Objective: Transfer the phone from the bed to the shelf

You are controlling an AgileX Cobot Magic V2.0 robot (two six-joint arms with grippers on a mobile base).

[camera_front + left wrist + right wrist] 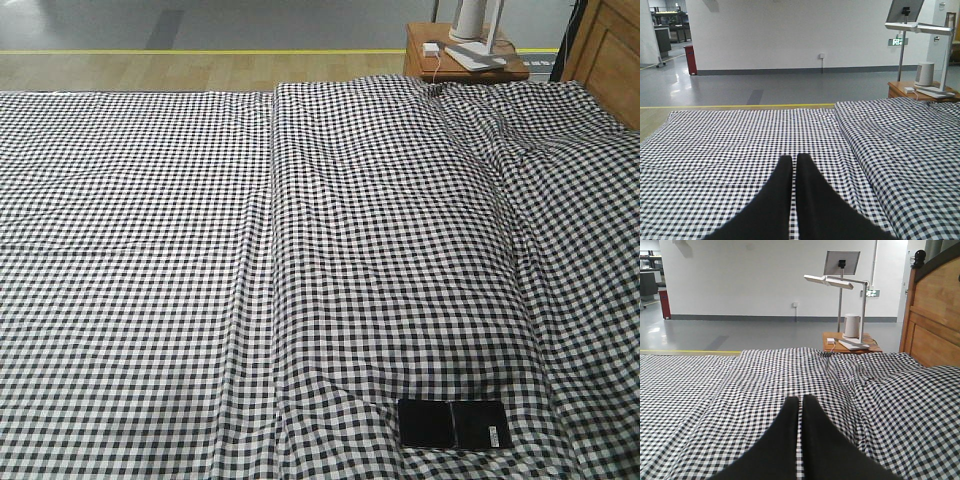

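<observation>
The jaws of the left gripper [794, 160] are seen pressed together, with nothing between them; the same is seen at the right gripper [800, 401]. Both are held low over the bed [150, 250]. The phone [455, 424] is laid flat on the checked cloth, low at the right in the front view. A side table [418, 62] is seen behind the bed.

Ahead of my left hand [791, 160] the bed [150, 250] runs wide and flat, open cloth to its far edge. The low fold [272, 200] down the middle is only a ridge in the cloth. The phone [455, 424] lies flat near the front, bare cloth on every side and open from above. Ahead of my right hand [801, 401] the headboard [935, 315] walls off the right side, and at the far corner stands a table [840, 348] bearing a lamp [830, 281].
</observation>
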